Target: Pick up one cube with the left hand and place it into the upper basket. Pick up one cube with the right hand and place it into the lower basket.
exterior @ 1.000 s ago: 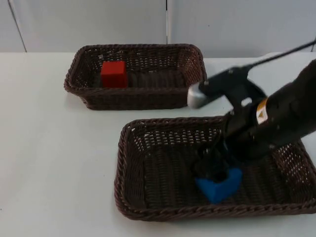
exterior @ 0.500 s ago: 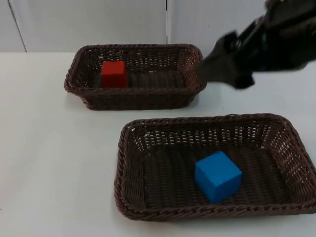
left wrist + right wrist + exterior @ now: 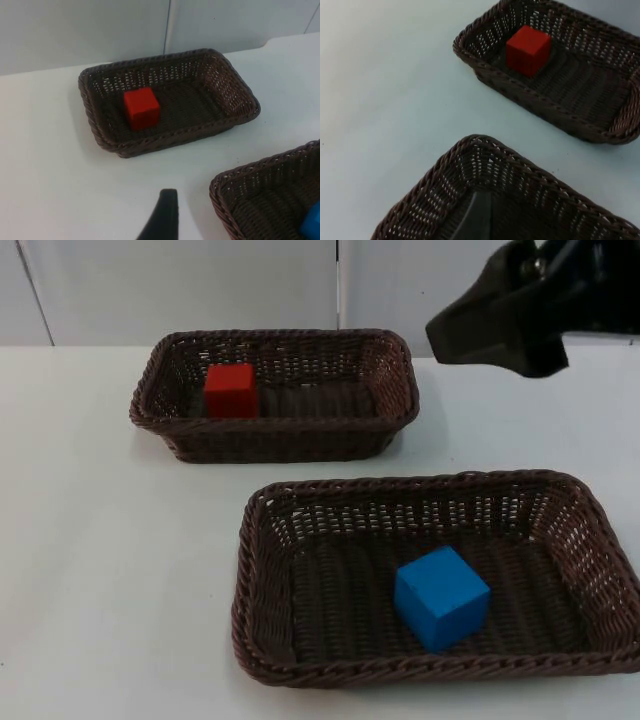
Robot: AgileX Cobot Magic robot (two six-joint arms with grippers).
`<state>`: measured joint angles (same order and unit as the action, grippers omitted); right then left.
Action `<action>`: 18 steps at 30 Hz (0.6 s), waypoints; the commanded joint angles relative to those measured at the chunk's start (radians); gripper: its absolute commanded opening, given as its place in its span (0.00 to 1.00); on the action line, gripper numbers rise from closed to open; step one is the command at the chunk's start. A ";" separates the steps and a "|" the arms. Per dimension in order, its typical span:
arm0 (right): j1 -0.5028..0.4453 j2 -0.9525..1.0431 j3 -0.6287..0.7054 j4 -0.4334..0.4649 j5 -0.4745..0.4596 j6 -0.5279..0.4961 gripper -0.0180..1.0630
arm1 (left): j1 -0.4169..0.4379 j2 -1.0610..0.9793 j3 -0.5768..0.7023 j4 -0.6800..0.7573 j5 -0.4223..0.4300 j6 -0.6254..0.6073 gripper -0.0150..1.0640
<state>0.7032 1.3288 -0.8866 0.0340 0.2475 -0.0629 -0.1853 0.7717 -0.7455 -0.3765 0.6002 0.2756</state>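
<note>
Right arm (image 3: 545, 305): raised at the table's far right.
Right gripper (image 3: 470, 335): points left, holding nothing.

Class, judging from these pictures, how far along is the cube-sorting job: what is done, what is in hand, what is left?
Both placements look done: the red cube lies in the upper basket, the blue cube in the lower basket. Nothing is in hand: the right gripper is raised above the table beside the upper basket, carrying nothing. No cube remains on the table.

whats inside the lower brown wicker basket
One blue cube sits on the floor of the lower brown wicker basket, right of centre. The near wall hides a strip of floor.
</note>
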 commanded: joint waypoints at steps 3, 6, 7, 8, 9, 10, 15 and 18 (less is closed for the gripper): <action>0.005 -0.031 -0.002 -0.005 0.028 -0.006 0.75 | -0.002 -0.004 0.004 0.002 0.002 -0.003 0.76; 0.005 -0.065 0.000 -0.005 0.053 -0.008 0.75 | -0.002 -0.012 0.004 0.002 0.008 0.004 0.76; 0.005 -0.082 0.000 -0.005 0.066 -0.010 0.75 | -0.002 -0.021 0.004 0.002 0.013 0.007 0.76; 0.005 -0.100 0.000 -0.005 0.081 -0.013 0.75 | -0.002 -0.028 0.004 0.004 0.018 0.007 0.76; 0.005 -0.115 0.000 -0.005 0.099 -0.014 0.75 | -0.002 -0.041 0.004 0.009 0.023 0.007 0.76; 0.005 -0.133 0.000 -0.005 0.113 -0.022 0.75 | -0.002 -0.054 0.004 0.009 0.022 0.012 0.76; 0.005 -0.198 0.000 -0.005 0.188 -0.039 0.75 | -0.002 -0.116 0.004 0.011 0.026 0.014 0.76; 0.005 -0.227 0.000 -0.005 0.218 -0.039 0.75 | -0.002 -0.153 0.004 0.019 0.049 0.014 0.76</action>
<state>0.7032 1.1223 -0.8850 0.0340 0.4402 -0.0930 -0.1853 0.6395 -0.7455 -0.3672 0.6307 0.2867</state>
